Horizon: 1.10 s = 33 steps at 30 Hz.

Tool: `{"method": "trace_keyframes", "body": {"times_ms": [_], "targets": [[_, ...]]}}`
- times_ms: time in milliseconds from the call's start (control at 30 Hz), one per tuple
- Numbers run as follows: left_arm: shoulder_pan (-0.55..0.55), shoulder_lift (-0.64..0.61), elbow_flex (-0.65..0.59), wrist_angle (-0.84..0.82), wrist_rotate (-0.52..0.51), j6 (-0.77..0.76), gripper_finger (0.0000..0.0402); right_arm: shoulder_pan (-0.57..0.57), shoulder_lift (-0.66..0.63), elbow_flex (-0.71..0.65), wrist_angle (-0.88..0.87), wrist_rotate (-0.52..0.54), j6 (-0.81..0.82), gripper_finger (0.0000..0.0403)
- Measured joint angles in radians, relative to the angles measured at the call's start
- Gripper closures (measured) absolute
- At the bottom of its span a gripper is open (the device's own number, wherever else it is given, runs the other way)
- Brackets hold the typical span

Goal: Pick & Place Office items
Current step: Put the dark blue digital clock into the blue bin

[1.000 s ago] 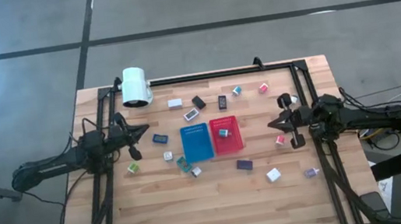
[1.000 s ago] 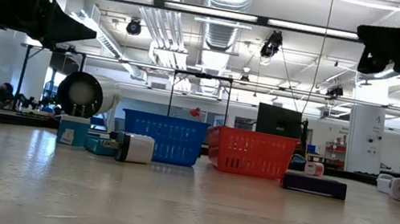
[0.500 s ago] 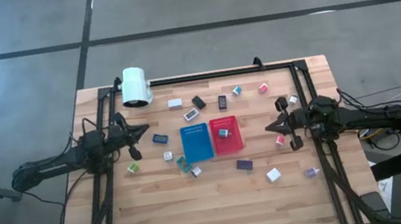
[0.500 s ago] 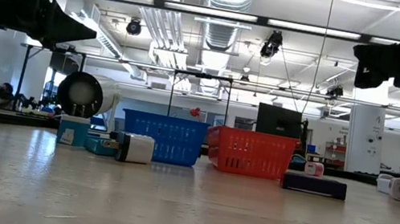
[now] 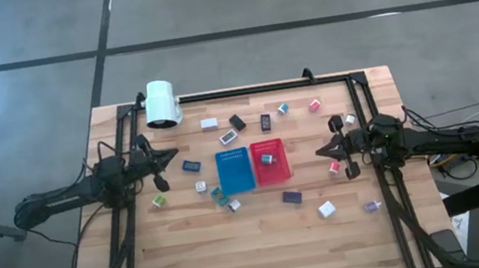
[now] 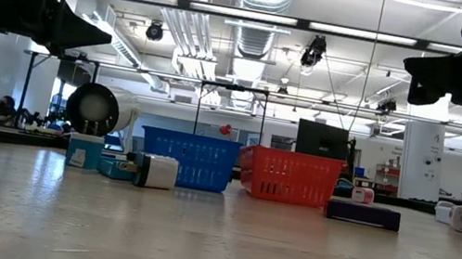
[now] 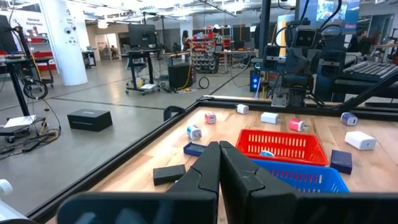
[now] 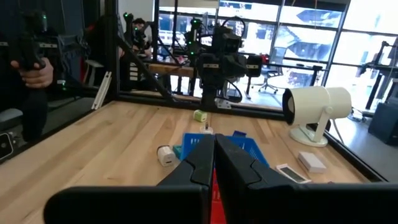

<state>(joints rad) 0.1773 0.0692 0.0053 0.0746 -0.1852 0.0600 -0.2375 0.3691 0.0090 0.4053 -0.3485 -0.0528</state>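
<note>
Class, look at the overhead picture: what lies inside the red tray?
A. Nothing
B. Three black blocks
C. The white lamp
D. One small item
D: one small teal-and-white item sits in the red tray; the blue tray beside it holds nothing.

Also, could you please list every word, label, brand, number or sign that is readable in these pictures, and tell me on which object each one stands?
No text can be read in any view.
Small flat dark blocks on the wooden table: pale marks on top, too small to read.
Blue plastic basket and red plastic basket: no label visible.
White cylindrical lamp head: no marking visible.
Screens in the room behind: too blurred to read.
</note>
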Motion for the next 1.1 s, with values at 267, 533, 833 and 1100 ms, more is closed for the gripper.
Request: {"method": "trace_keyframes", "body": {"times_ms": [267, 533, 833, 1100], "targets": [[0.000, 0.000, 0.000, 0.019, 0.000, 0.123, 0.0392, 0.001, 0.002, 0.000, -0.013, -0.001, 0.009, 0.0394], [0.000, 0.000, 0.000, 0.031, 0.002, 0.044, 0.0392, 0.001, 0.002, 0.000, -0.013, -0.001, 0.009, 0.0394], [0.000, 0.000, 0.000, 0.030, 0.002, 0.037, 0.0392, 0.001, 0.001, 0.000, -0.013, 0.007, 0.015, 0.0394], [0.000, 0.000, 0.000, 0.030, 0.003, 0.037, 0.0392, 0.001, 0.001, 0.000, -0.013, 0.008, 0.010, 0.0394]]}}
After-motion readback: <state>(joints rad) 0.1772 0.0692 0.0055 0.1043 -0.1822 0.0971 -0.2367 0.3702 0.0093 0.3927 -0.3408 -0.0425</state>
